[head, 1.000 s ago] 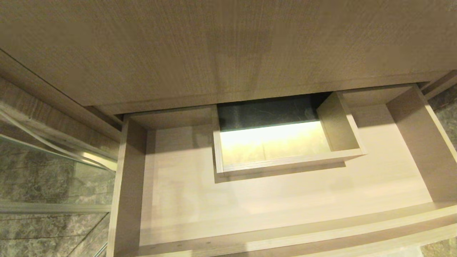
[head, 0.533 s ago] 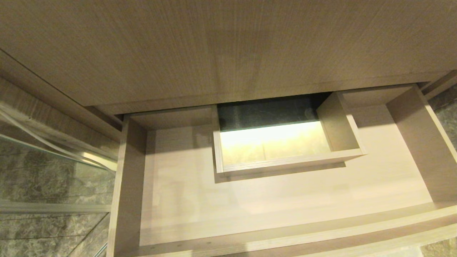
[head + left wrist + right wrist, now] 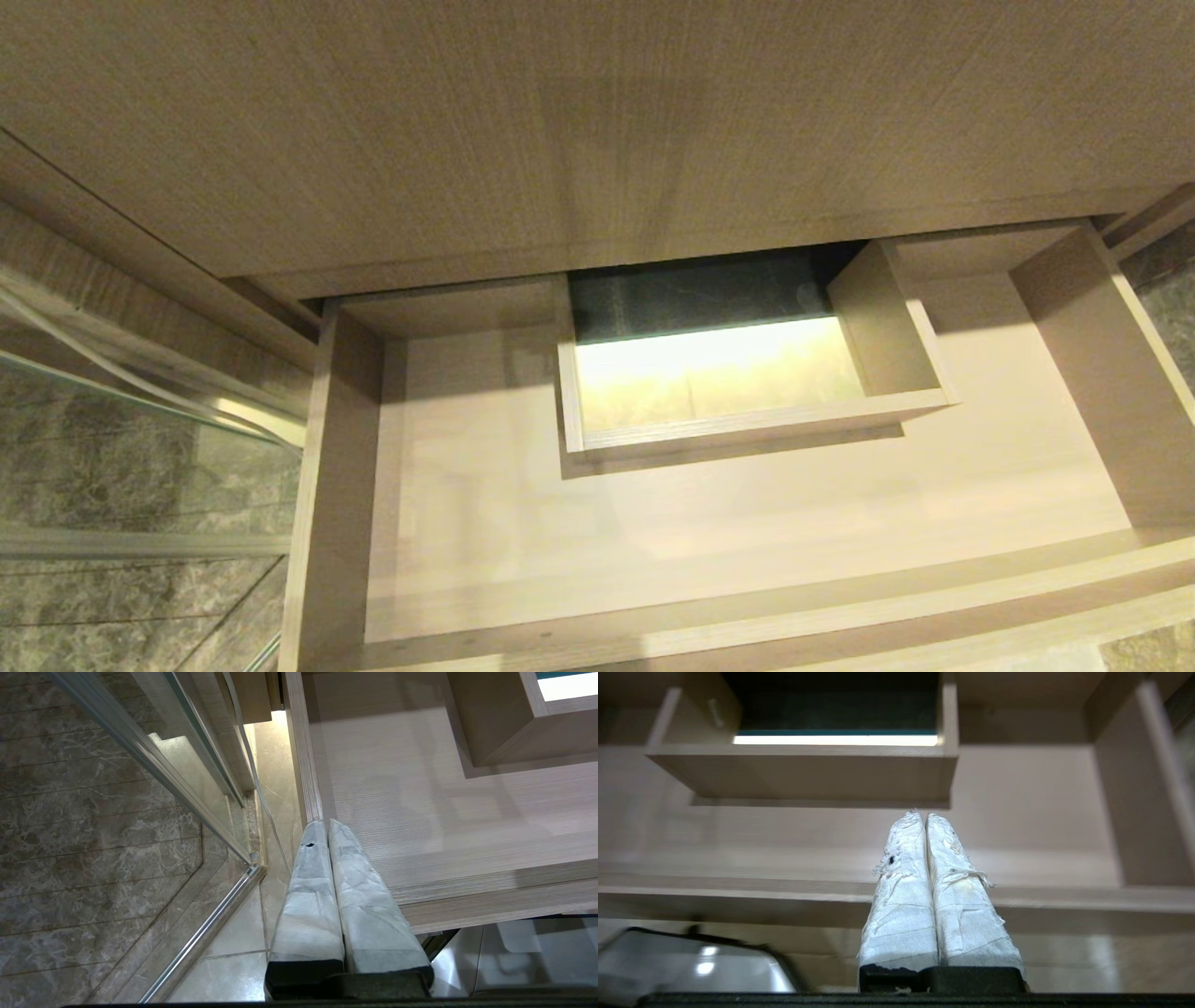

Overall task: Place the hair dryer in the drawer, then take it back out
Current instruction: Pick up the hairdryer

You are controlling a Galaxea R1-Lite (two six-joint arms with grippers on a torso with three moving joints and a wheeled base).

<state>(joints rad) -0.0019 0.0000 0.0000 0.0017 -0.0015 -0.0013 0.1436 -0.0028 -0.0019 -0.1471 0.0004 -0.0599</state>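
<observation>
Setting: marble-tiled floor [image 3: 93, 826] with a glass panel in a metal frame [image 3: 196, 798], adjoining a wood-grain cabinet whose tall plain panel [image 3: 579, 131] fills the upper part of the head view.

Item 1, the drawer [image 3: 336, 485]: pulled out, light wood-grain, shallow, interior bare. A boxed square cutout [image 3: 747, 420] stands at its rear centre, lit from below. In the right wrist view the same drawer [image 3: 1134, 788] lies ahead of and below the right gripper, with the cutout box [image 3: 798, 770] beyond the fingertips.

Item 2, the hair dryer: appears in none of the three views; its location cannot be told.

Item 3, left gripper [image 3: 325, 822]: tape-wrapped fingers pressed together, grasping nothing, poised above the drawer's near left corner; floor and glass panel lie to its outer side.

Item 4, right gripper [image 3: 923, 814]: tape-wrapped fingers clenched together, holding nothing, positioned just in front of the drawer's front edge.
</observation>
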